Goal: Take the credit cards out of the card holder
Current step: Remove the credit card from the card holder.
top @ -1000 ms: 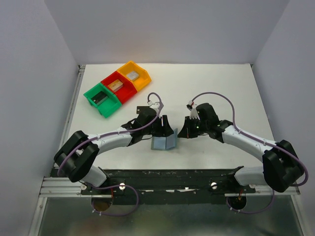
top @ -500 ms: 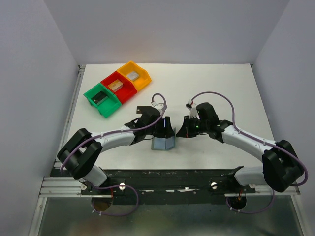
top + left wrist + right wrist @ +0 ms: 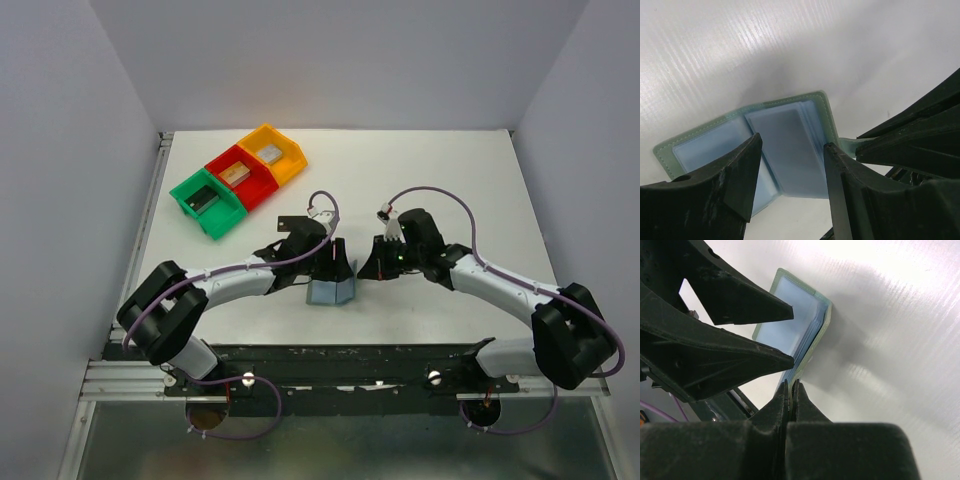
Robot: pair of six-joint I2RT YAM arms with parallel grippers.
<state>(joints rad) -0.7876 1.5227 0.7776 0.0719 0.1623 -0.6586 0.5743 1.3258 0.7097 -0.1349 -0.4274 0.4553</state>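
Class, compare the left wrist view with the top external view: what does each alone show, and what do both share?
Only the left wrist view: stitching on the card holder's green rim, close between the open left fingers. Only the top view: three coloured bins at the white table's far left. Both: the opened holder with pale blue panels.
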